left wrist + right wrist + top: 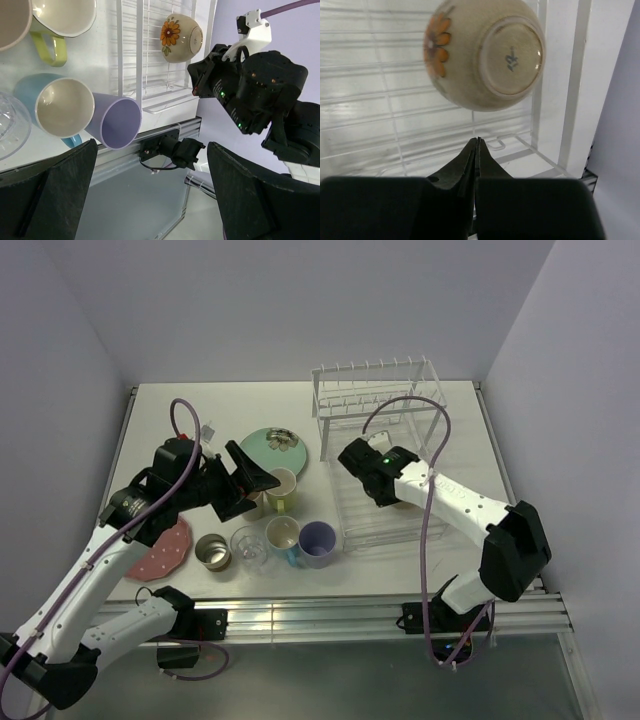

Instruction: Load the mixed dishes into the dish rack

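One bowl [485,55] lies upside down in the rack [375,390], with the right gripper [476,142] just beside it, pressed together and empty. The left gripper [250,480] hangs spread over the cups [318,540]. Those, the plates [262,443] and the glass [250,545] are not yet off the counter [200,410].

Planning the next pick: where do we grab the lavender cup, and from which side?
Pinch the lavender cup by its rim from straight above, on the side facing the near edge of the table. It stands mouth up, no handle showing. The blue cup crowds its left and the dish rack sits close on its right, so a side wrap looks blocked.
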Controlling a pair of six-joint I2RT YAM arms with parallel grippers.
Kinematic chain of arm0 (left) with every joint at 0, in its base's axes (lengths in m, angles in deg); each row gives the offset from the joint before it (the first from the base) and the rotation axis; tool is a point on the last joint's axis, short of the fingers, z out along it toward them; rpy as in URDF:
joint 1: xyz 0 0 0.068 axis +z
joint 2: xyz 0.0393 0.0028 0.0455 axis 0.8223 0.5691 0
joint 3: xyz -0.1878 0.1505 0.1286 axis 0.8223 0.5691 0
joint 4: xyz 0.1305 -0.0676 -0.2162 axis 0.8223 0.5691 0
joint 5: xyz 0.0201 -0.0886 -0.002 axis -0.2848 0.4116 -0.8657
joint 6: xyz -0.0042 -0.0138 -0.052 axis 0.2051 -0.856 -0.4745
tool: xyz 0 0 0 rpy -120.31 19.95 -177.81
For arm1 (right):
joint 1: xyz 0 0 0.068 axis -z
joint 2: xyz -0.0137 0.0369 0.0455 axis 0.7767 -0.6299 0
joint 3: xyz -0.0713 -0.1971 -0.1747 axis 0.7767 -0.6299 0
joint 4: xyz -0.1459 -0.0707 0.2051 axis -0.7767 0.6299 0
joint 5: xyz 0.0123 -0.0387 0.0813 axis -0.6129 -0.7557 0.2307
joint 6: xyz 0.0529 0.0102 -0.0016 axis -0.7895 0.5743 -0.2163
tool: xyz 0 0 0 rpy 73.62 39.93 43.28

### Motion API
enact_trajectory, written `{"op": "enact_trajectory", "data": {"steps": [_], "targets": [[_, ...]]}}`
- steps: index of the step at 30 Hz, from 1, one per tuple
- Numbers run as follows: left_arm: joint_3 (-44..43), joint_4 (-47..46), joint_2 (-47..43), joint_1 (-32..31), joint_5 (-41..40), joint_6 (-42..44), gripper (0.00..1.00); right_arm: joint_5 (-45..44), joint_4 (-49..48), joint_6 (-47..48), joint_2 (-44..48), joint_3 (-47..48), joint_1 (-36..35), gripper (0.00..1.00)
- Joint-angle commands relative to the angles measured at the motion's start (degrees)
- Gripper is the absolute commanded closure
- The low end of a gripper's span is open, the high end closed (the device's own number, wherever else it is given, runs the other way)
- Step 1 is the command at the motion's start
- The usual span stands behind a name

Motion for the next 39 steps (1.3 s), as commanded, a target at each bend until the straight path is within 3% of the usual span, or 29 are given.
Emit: {"op": "enact_trajectory", "data": {"steps": [1, 6, 18, 26, 39], "targets": [[0.4, -0.59, -0.83, -0.13, -0.92, -0.46, 0.03, 3.0, -1.94, -1.05, 2.28, -2.85, 3.63, 1.0], [-0.38, -0.85, -0.04, -0.13, -0.75, -0.2, 0.04, 4.32, -3.0, -0.35, 2.46, -4.18, 7.94, 1.0], [-4.78, 1.08, 3.47, -0.13, -1.8, 2.52, 0.03, 4.68, -3.79, 0.0, -2.2, -4.0, 9.26, 1.0], [-5.23, 1.87, 3.92, -0.13, -1.63, 3.5, 0.02, -5.78, -1.77, 0.18, -16.52, 7.51, 9.53, 1.0], [-1.44, -1.47, 3.04, -0.13, 0.31, 1.65, 0.03, -8.24, -4.49, 1.41, -10.81, 2.5, 8.12, 1.0]]}}
